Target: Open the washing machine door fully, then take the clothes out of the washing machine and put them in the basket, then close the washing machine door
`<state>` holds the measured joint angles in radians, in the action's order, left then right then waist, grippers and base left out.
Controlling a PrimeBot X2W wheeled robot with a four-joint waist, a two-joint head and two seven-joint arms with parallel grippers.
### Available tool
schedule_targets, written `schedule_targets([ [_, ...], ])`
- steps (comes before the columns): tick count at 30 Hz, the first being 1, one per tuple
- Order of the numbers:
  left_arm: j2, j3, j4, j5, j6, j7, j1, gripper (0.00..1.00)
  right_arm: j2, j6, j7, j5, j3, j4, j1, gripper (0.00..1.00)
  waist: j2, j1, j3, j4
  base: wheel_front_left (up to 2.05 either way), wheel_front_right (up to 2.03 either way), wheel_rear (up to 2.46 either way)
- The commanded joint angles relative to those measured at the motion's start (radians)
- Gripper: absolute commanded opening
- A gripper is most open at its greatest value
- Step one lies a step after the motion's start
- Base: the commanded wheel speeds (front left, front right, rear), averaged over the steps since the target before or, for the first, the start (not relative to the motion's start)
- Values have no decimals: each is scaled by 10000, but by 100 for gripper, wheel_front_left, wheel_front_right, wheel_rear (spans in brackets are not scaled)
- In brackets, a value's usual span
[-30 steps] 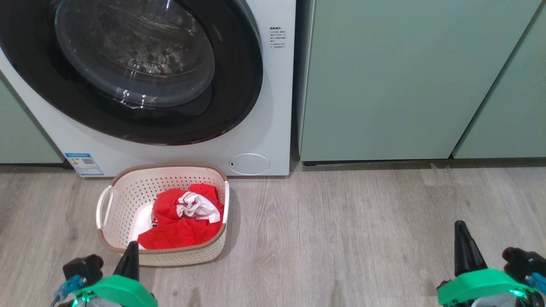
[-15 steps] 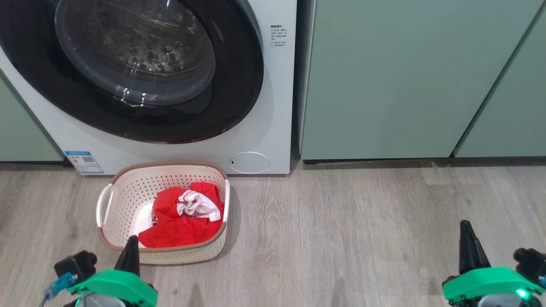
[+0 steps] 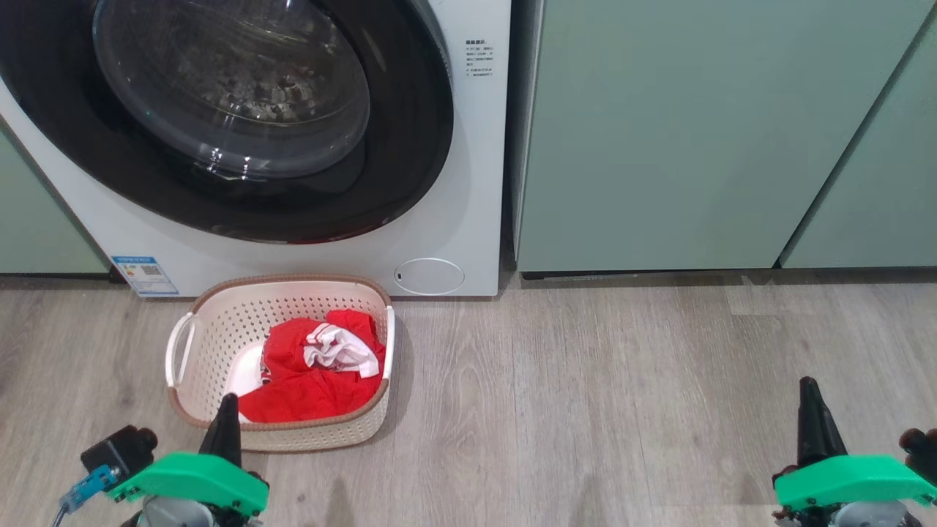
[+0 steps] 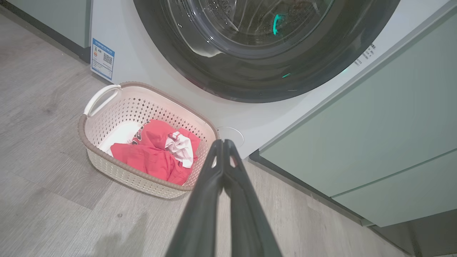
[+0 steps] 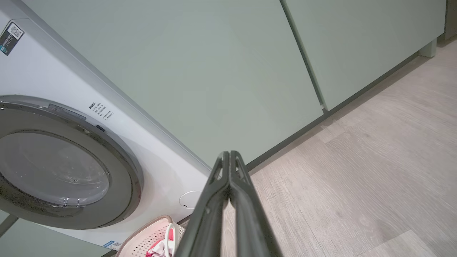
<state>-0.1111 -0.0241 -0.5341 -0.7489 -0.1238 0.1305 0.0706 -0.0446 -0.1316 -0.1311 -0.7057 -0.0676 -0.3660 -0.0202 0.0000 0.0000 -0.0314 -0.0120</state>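
**Left pincer and right pincer closed on nothing: clothes are still left to grasp**

Each pincer has its two dark fingers pressed tip to tip with nothing between them, as both wrist views show plainly. They hang low at the two bottom corners of the head view, well apart from the machine. That reads as a resting pose, though there are still clothes to grasp.

The clothes lie bunched in the right half of the basket, red with a white patch on top. The basket stands on the floor just in front of the washing machine, close under its opening, probably so that each garment had only a short drop. The washing machine door appears to sit flush against the white front, so I judge it closed. No red shows through its window.

Against a second ago, the whole head view has crept slightly upward, machine and basket together, so the camera has moved and not the things. The right pincer now sits nearer the right edge.
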Motion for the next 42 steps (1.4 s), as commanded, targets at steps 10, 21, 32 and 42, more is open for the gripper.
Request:
schedule_targets([
  [10, 0, -309, 645, -1132, -29, -333, 455, 0, -45, 4, 327, -1199, -29, 474, -553, 0, 0, 0, 41, 14, 0, 0, 0],
  [21, 93, -400, 988, -2271, -35, -655, 443, 0, -47, 5, 651, -2395, -96, 586, -602, 0, 0, 0, 87, 31, 0, 0, 0],
  [32, 178, -483, 1300, -3310, -41, -949, 432, 0, -48, 6, 945, -3485, -156, 689, -648, 0, 0, 0, 130, 45, 0, 0, 0],
  [42, 263, -565, 1613, -4350, -47, -1242, 421, 0, -50, 6, 1240, -4575, -216, 792, -693, 0, 0, 0, 172, 60, 0, 0, 0],
])
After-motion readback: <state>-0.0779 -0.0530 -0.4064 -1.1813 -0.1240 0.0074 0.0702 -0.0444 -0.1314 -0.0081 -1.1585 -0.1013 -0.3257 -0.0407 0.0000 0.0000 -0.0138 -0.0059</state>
